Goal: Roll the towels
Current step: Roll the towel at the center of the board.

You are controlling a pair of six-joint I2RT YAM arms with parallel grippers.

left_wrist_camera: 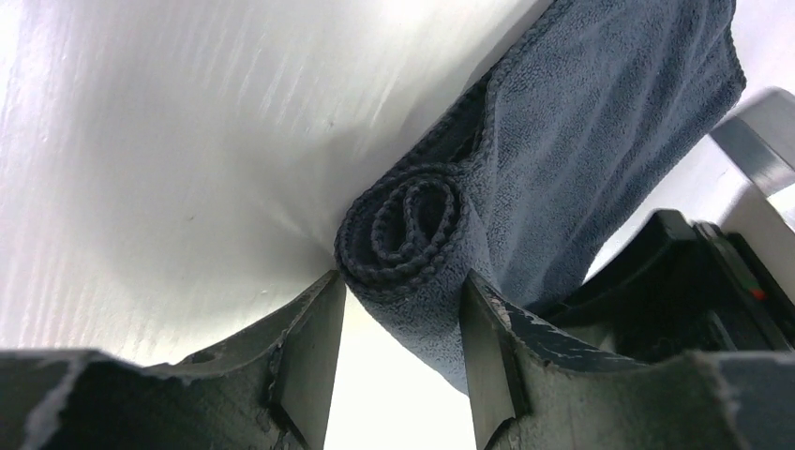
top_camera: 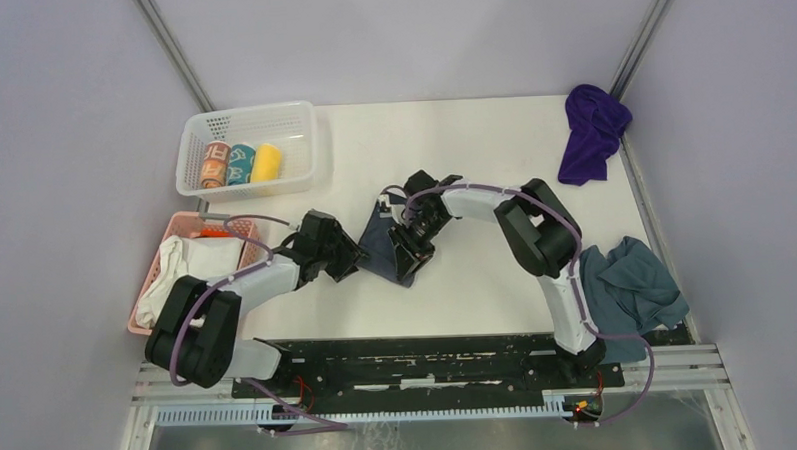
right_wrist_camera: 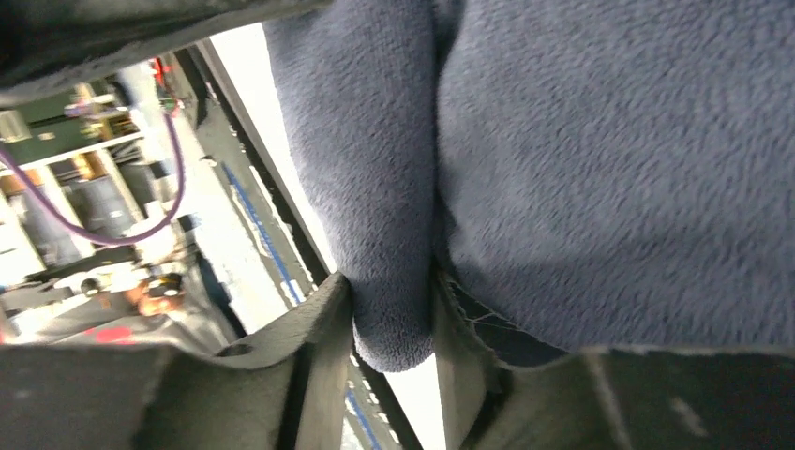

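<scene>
A slate-grey towel lies mid-table between my two grippers. In the left wrist view its near end is wound into a tight spiral roll. The rest spreads away flat. My left gripper stands open, its tips flanking the roll's end, the right tip against the cloth. My right gripper is shut on a thick fold of the same grey towel, which fills the gap between its fingers. A purple towel lies crumpled at the back right corner.
A white basket at the back left holds three rolled towels. A pink basket at the left edge holds a white cloth bundle. A crumpled blue-grey cloth lies by the right arm's base.
</scene>
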